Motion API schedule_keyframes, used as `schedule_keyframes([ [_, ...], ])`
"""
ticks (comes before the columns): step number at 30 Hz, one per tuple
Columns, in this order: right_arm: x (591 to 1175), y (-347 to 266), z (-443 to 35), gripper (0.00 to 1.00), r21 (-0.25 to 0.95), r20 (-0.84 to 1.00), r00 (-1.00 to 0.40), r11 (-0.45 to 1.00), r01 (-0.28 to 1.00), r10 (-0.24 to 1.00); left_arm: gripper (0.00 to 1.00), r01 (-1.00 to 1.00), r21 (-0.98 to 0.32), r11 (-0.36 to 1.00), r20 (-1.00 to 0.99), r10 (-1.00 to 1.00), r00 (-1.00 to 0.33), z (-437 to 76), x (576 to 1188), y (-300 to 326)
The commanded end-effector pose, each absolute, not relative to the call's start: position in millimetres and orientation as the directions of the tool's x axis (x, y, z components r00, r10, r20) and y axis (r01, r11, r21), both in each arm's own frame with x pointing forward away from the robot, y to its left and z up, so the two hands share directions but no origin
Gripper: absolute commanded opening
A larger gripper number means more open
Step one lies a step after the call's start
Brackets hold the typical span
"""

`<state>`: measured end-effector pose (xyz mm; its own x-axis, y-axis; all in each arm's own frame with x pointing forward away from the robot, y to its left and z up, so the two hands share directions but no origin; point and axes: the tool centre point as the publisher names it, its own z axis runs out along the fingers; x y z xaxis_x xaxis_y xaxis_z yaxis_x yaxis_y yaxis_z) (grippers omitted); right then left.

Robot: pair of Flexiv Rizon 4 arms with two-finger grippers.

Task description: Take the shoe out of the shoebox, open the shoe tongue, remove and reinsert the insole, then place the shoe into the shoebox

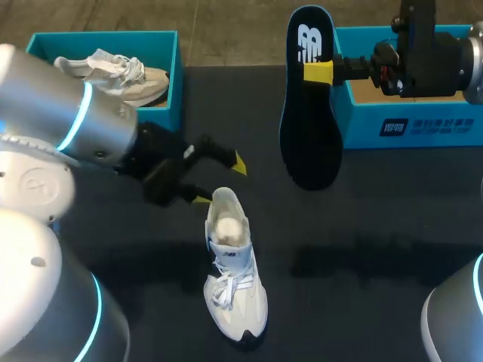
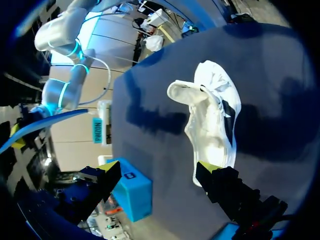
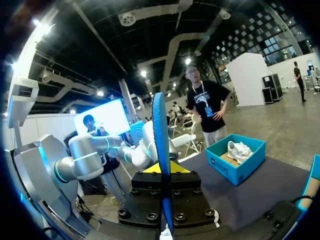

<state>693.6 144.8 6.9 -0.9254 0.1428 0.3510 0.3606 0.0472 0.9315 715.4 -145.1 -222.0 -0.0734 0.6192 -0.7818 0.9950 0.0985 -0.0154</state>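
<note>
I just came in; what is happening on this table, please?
The right pincer is shut on a dark blue foam insole, holding it in the air beside the teal cardboard shoebox on the right. The white lace-up sneaker lies on the black table, out of any box. The left pincer is open close by its heel. A second pale shoe sits in another teal shoebox at the left.

white shoe [image 1: 235, 280] stood upright on the dark table [image 1: 362, 226], toe toward the robot. dark blue insole [image 1: 308, 121] hung on edge in the right gripper [image 1: 318, 72], just beside the teal shoebox [image 1: 362, 124]. a second teal box [image 1: 173, 79] held another pale shoe [image 1: 113, 73].
</note>
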Motion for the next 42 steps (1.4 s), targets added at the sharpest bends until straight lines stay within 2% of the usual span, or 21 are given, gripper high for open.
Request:
schedule_keyframes([
  [1, 695, 147, 6, 0.0, 0.932, 0.351, -0.925, 0.047, 0.36, 0.143, 1.0, 0.995, -0.02, 0.094, -0.921, 0.385, -0.055, -214, 712, -132],
  [4, 695, 147, 6, 0.0, 0.932, 0.351, -0.925, 0.047, 0.36, 0.143, 1.0, 0.999, -0.026, 0.02, -0.93, 0.367, -0.032, -203, 717, -130],
  [18, 695, 147, 6, 0.0, 0.932, 0.351, -0.925, 0.047, 0.36, 0.143, 1.0, 0.999, -0.026, 0.02, -0.93, 0.367, -0.032, -203, 717, -130],
  [20, 695, 147, 6, 0.0, 0.932, 0.351, -0.925, 0.047, 0.36, 0.143, 1.0, 0.999, 0.037, 0.033, -0.951, 0.307, 0.025, -205, 716, -129],
  [24, 695, 147, 6, 0.0, 0.932, 0.351, -0.925, 0.047, 0.36, 0.143, 1.0, 0.997, 0.059, 0.044, -0.969, 0.241, 0.047, -208, 722, -133],
  [34, 715, 154, 0, 0.0, 0.854, 0.515, -0.853, 0.039, 0.519, 0.083, 1.0, 0.984, 0.174, 0.044, -0.979, 0.115, 0.168, -198, 730, -125],
  [42, 729, 163, -15, 0.0, 0.768, 0.631, -0.769, 0.056, 0.638, 0.102, 1.0, 0.974, 0.218, 0.054, -0.975, 0.062, 0.214, -187, 736, -120],
])
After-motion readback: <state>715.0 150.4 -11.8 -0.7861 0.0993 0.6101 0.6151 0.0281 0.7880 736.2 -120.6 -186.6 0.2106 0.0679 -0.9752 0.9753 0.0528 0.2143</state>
